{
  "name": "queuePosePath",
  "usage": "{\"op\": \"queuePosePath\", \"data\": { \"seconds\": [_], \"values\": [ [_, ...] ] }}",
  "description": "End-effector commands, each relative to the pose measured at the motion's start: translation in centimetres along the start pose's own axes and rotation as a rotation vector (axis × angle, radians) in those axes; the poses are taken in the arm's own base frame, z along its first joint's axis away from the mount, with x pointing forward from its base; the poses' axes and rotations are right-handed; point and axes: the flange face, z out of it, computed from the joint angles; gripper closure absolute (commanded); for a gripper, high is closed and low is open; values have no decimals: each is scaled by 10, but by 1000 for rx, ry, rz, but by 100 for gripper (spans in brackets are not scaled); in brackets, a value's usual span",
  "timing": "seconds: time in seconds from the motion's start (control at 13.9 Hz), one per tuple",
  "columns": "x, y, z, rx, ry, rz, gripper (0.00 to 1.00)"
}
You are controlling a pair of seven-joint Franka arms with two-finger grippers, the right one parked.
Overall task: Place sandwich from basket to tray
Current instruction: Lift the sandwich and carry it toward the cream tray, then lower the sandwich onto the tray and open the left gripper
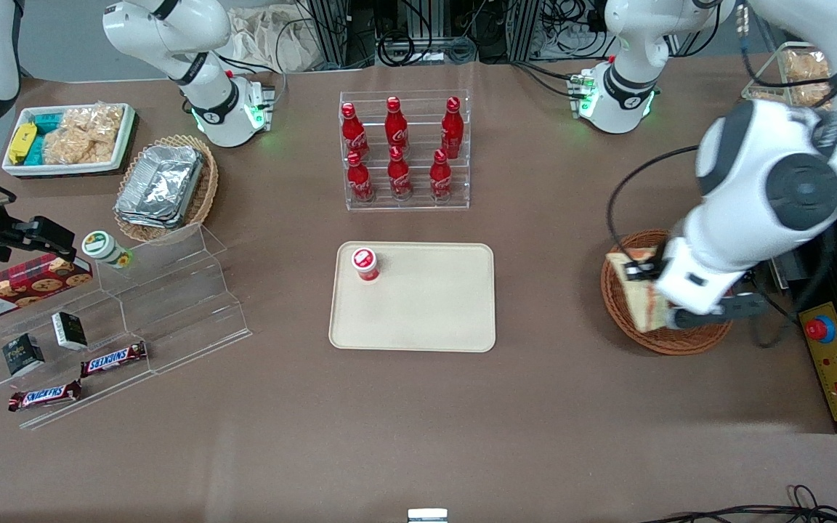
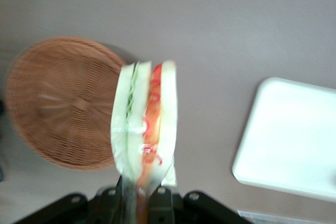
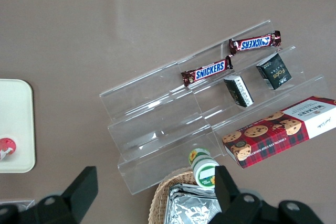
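Note:
My left gripper [image 1: 652, 289] is shut on the sandwich [image 1: 635, 285], a wedge of pale bread with a red-orange filling, and holds it above the reddish-brown wicker basket [image 1: 680, 341]. In the left wrist view the sandwich [image 2: 145, 124] hangs between the fingers [image 2: 160, 203], with the bare basket [image 2: 58, 103] below it. The beige tray [image 1: 426, 305] lies in the middle of the table, toward the parked arm's end from the basket; its corner shows in the left wrist view [image 2: 294, 140].
A small red-capped cup [image 1: 365, 263] stands on the tray's corner. A clear rack of red bottles [image 1: 404, 149] stands farther from the front camera than the tray. A yellow control box [image 1: 836, 359] lies beside the basket at the table's end.

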Motion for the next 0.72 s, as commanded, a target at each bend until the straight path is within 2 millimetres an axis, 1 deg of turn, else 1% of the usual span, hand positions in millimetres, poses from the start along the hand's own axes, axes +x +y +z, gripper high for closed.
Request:
{"op": "queuePosePath", "data": {
  "seconds": [0.0,0.14,0.22,0.29,0.36,0.51,0.65],
  "values": [
    [-3,68,34,-66,-41,107,100],
    [-14,125,76,-59,-40,109,100],
    [-15,145,103,-33,-25,115,100],
    [-13,158,128,-11,-22,99,100],
    [-13,173,147,-16,-20,78,100],
    [-10,184,178,-33,-37,70,100],
    [-6,189,198,-61,-37,65,100]
  ]
}}
